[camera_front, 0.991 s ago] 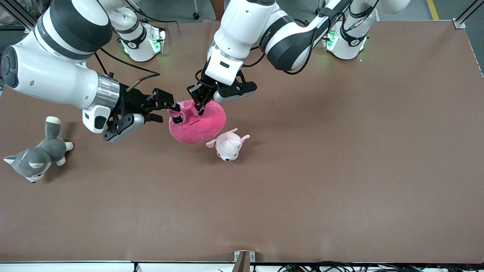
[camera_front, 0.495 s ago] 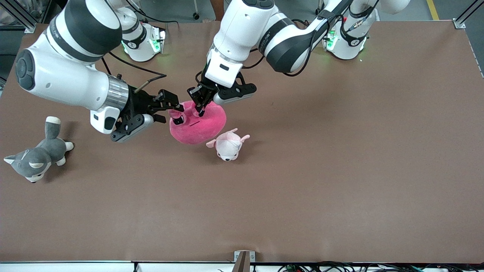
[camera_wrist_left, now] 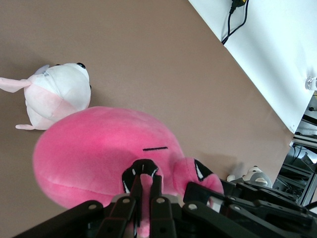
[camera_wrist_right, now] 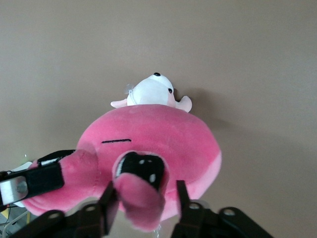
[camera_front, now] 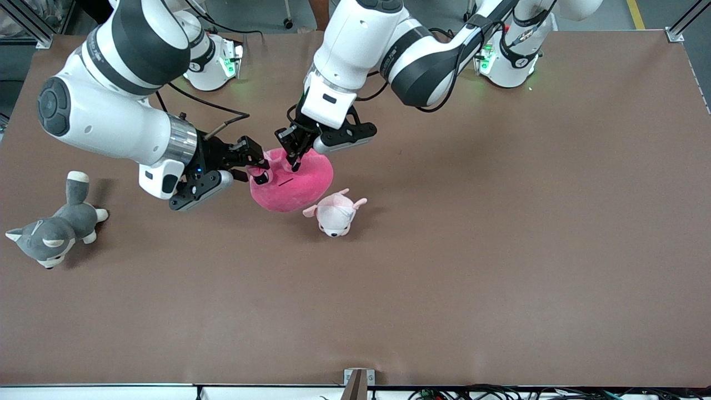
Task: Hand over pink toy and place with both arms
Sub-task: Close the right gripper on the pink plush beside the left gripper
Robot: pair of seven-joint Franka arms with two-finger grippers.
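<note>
The hot-pink toy (camera_front: 294, 186) is held in the air above the table, its dark-eyed face turned up. My left gripper (camera_front: 293, 160) is shut on one of its ear flaps; the left wrist view shows the flap pinched between the fingers (camera_wrist_left: 147, 186) above the toy's body (camera_wrist_left: 99, 153). My right gripper (camera_front: 260, 166) is open at the toy's other ear flap. In the right wrist view the flap lies between the spread fingers (camera_wrist_right: 146, 201), with the body (camera_wrist_right: 163, 134) past them.
A small pale pink-and-white plush (camera_front: 335, 213) lies on the table, lower than the pink toy. A grey-and-white plush dog (camera_front: 53, 233) lies toward the right arm's end of the brown table (camera_front: 500, 222).
My right gripper has moved in toward the pink toy until its open fingers straddle the ear flap. The left gripper has kept its hold and hardly moved.
</note>
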